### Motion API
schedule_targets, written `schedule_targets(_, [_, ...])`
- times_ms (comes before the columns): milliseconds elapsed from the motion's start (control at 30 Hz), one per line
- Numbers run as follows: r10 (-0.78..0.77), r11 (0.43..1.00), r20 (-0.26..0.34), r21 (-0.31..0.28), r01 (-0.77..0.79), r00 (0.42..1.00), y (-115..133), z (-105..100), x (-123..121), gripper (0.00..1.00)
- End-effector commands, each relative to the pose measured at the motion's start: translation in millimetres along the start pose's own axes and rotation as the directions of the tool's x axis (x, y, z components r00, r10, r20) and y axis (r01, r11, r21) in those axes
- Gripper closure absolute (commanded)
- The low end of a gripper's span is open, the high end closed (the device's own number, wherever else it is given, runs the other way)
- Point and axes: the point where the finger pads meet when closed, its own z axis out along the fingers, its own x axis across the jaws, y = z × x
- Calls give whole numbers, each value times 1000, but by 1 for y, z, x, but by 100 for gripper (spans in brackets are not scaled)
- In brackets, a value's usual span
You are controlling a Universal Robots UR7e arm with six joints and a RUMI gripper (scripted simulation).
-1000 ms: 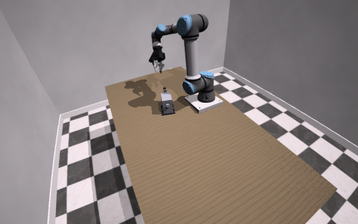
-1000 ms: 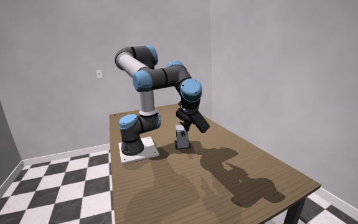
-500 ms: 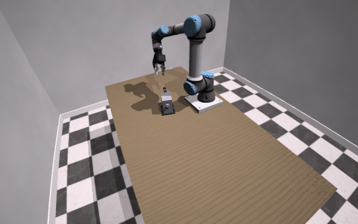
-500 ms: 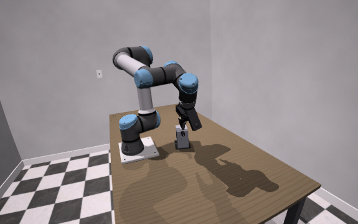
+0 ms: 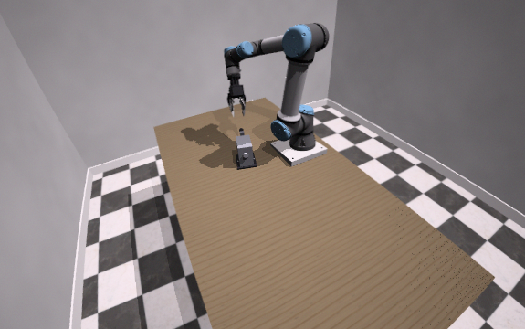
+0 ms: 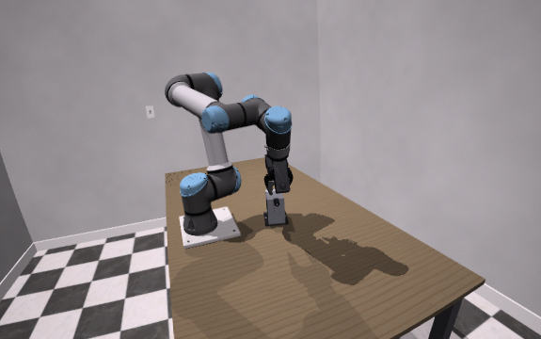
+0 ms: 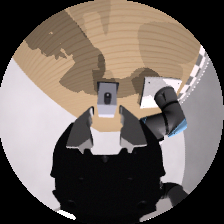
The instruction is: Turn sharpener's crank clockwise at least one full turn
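The gripper [image 5: 236, 109] hangs above the far end of the wooden table [image 5: 317, 238], its jaws pointing down, set partly apart and holding nothing. Just right of it and nearer the camera in the top view, the pencil sharpener [image 5: 246, 154] stands on the table beside the arm's white base plate [image 5: 318, 153]. Its crank [image 5: 242, 132] sits on the end that faces the gripper and appears as a small dark stub; its exact angle is too small to read.

The main risk, as I judge it, is the descent. The jaw gap is modest, so a slight sideways error could land a fingertip on the handle instead of around it, or on the sharpener's body, and shove the unit across the table. A grip taken off the handle's axis could slip partway round, leaving the turn short. Turning the wrong way is also possible, since clockwise is judged from the crank side.
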Motion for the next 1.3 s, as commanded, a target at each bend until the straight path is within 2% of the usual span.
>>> schedule_targets(0, [93,995,-6,44,-92,996,3,7,3,68])
schedule_targets(100, [93,995,-6,44,-92,996,3,7,3,68])
schedule_targets(733, [94,995,-6,42,-93,996,1,53,3,68])
schedule_targets(1267, [94,995,-5,44,-94,996,0,52,2,68])
